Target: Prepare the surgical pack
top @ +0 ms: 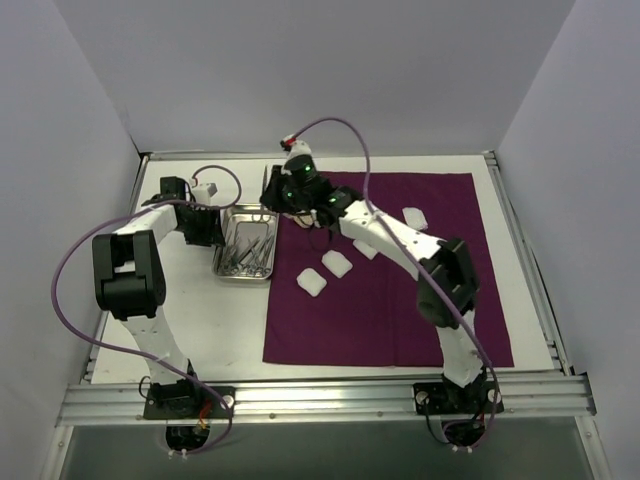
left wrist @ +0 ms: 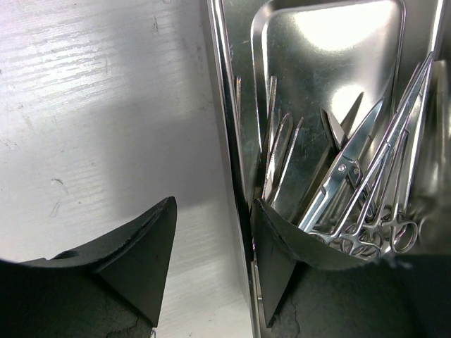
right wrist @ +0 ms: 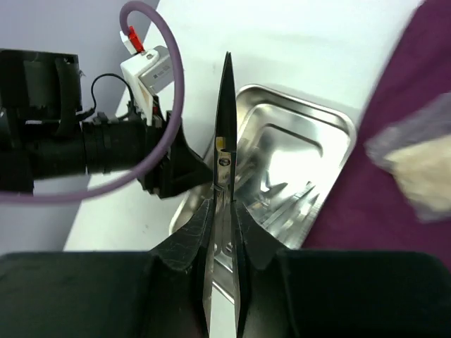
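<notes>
**A:** Purple cloth (top: 390, 310): where is it?
**B:** Spread over the right of the table (top: 200, 330). The tray (top: 243, 277) sits just off its left edge.
**A:** Left gripper (left wrist: 213, 211)?
**B:** Partly open and straddling the tray's rim, one finger inside and one outside. It grips nothing.
**A:** Right gripper (right wrist: 223, 208)?
**B:** Pinched tight on a thin instrument (right wrist: 226, 105), near the tray's far corner.
**A:** And the rest?
**B:** Other instruments (left wrist: 352, 190) lie in the tray. Four pads (top: 312, 283) lie on the cloth.

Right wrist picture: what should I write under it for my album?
The right gripper pinches a thin metal instrument near the shiny steel tray.
</notes>
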Action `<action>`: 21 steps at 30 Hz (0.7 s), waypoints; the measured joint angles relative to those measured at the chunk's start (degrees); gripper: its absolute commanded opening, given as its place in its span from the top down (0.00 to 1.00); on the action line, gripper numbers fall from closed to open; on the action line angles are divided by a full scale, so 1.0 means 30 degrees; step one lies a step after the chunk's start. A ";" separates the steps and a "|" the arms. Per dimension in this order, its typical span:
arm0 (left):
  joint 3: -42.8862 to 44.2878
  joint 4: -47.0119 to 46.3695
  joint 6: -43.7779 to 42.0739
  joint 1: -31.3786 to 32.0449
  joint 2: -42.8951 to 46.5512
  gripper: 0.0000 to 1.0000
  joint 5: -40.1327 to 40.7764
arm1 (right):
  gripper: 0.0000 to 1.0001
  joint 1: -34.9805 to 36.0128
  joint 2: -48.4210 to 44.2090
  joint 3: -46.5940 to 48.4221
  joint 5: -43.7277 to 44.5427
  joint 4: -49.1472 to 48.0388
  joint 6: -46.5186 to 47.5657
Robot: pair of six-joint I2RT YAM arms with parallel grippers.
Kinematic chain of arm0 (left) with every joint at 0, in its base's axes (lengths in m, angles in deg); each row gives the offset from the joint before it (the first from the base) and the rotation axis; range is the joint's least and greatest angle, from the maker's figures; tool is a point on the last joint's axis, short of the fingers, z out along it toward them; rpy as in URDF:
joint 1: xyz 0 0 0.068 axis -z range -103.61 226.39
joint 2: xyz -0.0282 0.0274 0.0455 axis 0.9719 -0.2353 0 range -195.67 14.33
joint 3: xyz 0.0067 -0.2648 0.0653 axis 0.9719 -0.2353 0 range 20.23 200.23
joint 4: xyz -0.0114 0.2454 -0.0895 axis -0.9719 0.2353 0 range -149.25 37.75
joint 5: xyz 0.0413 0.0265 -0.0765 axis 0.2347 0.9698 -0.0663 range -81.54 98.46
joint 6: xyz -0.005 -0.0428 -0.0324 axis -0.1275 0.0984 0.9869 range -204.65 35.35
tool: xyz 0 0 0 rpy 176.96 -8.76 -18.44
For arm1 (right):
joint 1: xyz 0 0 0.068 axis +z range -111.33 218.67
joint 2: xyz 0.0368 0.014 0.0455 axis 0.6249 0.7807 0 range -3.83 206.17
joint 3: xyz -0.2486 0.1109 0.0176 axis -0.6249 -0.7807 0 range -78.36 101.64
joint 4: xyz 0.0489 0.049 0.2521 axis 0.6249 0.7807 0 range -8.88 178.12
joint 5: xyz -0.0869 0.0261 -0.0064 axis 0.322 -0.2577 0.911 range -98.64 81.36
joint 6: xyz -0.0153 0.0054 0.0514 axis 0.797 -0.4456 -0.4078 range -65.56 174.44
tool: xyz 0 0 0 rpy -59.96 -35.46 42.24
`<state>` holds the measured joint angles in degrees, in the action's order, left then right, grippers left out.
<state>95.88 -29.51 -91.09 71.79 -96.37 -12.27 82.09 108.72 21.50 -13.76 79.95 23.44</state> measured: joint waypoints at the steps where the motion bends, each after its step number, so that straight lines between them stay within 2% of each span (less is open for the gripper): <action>1: 0.0000 -0.0007 0.0000 0.0000 0.0000 0.44 0.0000 | 1.00 0.0357 0.1180 0.0889 0.0168 -0.0160 -0.0831; 5: 0.0000 -0.0015 0.0000 0.0000 0.0000 0.44 -0.0007 | 1.00 0.1129 0.4940 0.3796 0.0270 0.0117 -0.2812; 8: 0.0000 -0.0007 0.0000 0.0000 0.0007 0.44 -0.0007 | 1.00 0.1355 0.6455 0.4044 0.0066 0.0678 -0.4029; 21: 0.0000 -0.0007 0.0000 0.0000 0.0109 0.44 0.0007 | 1.00 0.1202 0.7905 0.4277 -0.1596 0.1996 -0.7147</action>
<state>95.88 -29.54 -91.09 71.79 -96.04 -12.25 85.70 132.43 34.33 -18.55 85.94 1.99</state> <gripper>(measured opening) 0.562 0.074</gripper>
